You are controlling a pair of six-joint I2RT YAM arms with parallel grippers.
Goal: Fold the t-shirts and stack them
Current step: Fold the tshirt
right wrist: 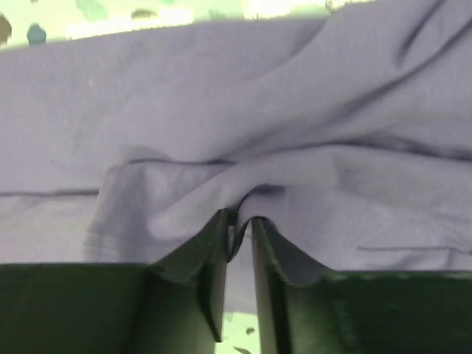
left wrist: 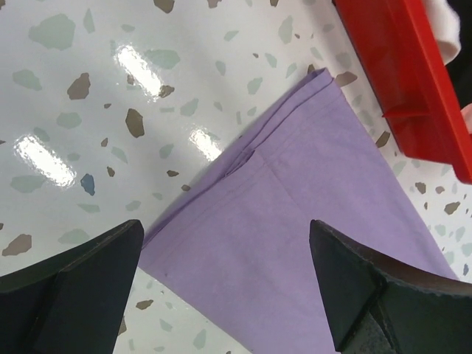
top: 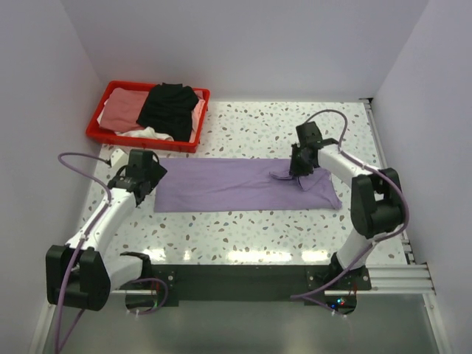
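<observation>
The lavender t-shirt [top: 243, 184] lies across the middle of the top view as a long flat band on the speckled surface [top: 251, 243]. Its left end is squared off and its right end is rumpled.

The left fingers [left wrist: 81, 287] stand spread wide and grasp nothing. In the left wrist view they sit at the bottom left and bottom right of the frame. The shirt's folded corner lies flat between them, its layered edges showing (whether the cloth touches either finger I cannot tell). In the top view this wrist hangs over the band's left end.

The right fingers [right wrist: 276, 280] are clenched on a raised fold of the lavender cloth. At the bottom centre of the right wrist view a ridge of fabric is pinched in the narrow slit between them, with creases running off to the upper right. In the top view this grasp sits right of centre, near the band's upper edge.

The red tray [top: 94, 127] is in the upper left of the top view, apart from the lavender shirt. It holds a black t-shirt [top: 171, 110] heaped over a salmon pink t-shirt [top: 122, 110] and a white t-shirt [top: 144, 134] (all crumpled).
</observation>
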